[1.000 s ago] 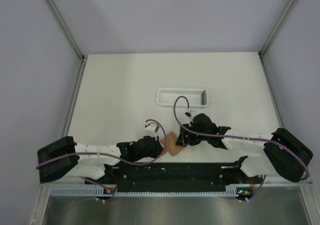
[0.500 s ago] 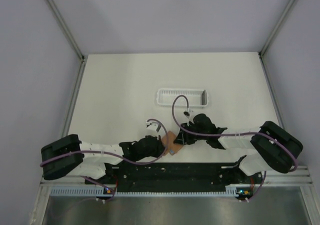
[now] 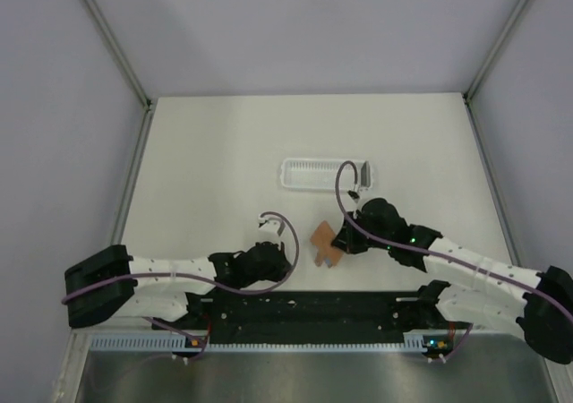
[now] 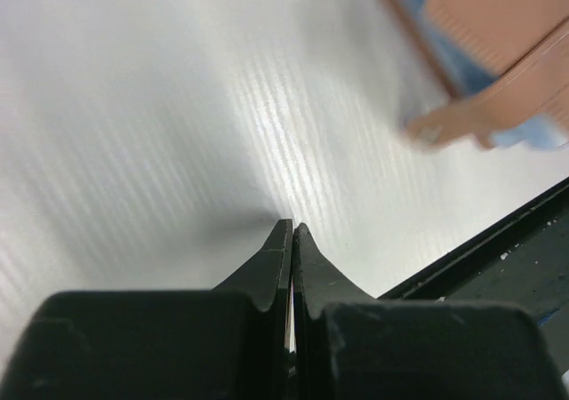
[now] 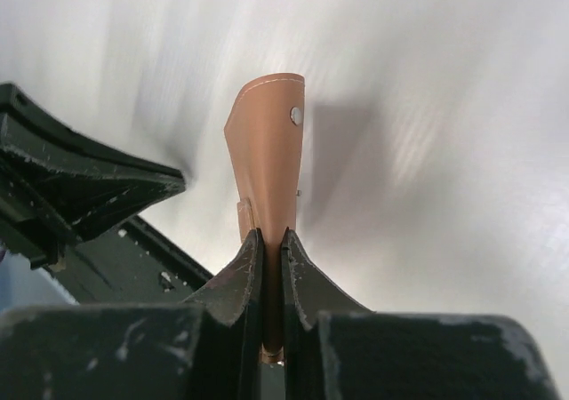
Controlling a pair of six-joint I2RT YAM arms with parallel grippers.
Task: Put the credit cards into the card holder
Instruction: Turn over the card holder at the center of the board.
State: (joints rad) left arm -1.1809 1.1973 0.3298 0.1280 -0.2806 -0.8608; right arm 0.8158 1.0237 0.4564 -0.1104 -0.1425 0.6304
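Seen from above, the reddish-brown card holder (image 3: 323, 240) is over the pale counter (image 3: 206, 152). The white tray (image 3: 324, 175) lies beyond the card holder, apart from it. The right pincer (image 3: 345, 239) meets the card holder's right edge. The left pincer (image 3: 273, 256) sits to the card holder's left, not touching it.

In the left wrist view, the left pincer (image 4: 292, 233) is pressed tight together on nothing. The card holder (image 4: 498, 44) is blurred, ahead and to the right.

In the right wrist view, the right pincer (image 5: 271, 240) is nipped narrow on the card holder (image 5: 267, 160). The card holder juts edgewise past the fingertips, with a metal stud (image 5: 294, 115) near its far end.
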